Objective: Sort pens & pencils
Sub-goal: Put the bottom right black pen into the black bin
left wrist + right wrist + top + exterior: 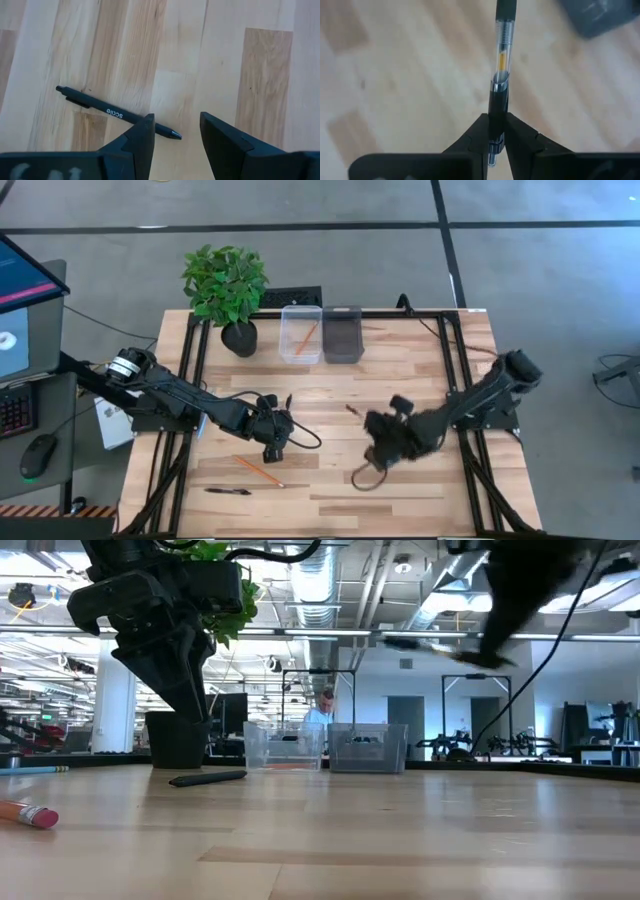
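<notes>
A light wooden table [400,370] made of butcher-block strips carries everything. At its twelve o'clock edge stand a potted plant [228,295], a clear bin [301,333] and a darker bin [342,334], side by side. Toward seven o'clock lie an orange pencil [258,471] and a black pen [228,491], near each other.

Two bins [322,333] stand side by side at the counter's [420,370] upper middle, a plant [226,285] to their left, while a pen [228,491] and pencil [258,471] lie lower left.
</notes>
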`<control>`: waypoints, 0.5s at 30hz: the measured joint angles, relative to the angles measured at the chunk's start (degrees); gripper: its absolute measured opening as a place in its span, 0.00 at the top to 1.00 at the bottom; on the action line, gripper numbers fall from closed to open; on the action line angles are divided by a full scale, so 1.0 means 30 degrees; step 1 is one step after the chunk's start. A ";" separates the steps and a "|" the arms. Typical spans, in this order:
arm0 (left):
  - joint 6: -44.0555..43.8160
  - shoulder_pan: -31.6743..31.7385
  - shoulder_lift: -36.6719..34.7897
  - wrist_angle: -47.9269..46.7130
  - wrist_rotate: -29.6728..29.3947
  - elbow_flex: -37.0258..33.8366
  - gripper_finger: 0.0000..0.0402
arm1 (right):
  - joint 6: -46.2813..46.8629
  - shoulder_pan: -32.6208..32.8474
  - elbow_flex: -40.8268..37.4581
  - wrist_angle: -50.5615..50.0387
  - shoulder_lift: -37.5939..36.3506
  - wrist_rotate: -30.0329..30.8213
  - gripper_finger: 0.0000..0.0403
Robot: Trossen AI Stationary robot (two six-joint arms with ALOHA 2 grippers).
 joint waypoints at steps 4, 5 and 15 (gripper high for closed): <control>-0.0015 -0.0001 0.0000 -0.0094 0.0015 0.0000 0.63 | -0.1991 -0.2885 0.0036 0.0602 -0.1690 0.0424 0.82; -0.0022 -0.0015 0.0000 -0.0101 0.0015 0.0000 0.63 | -0.2496 -0.3699 0.0029 0.0813 -0.2025 0.0430 0.82; -0.0495 -0.0480 0.0000 -0.0946 0.0051 0.0000 0.63 | -0.8603 -1.2072 0.0044 0.5688 -0.2887 -0.5041 0.82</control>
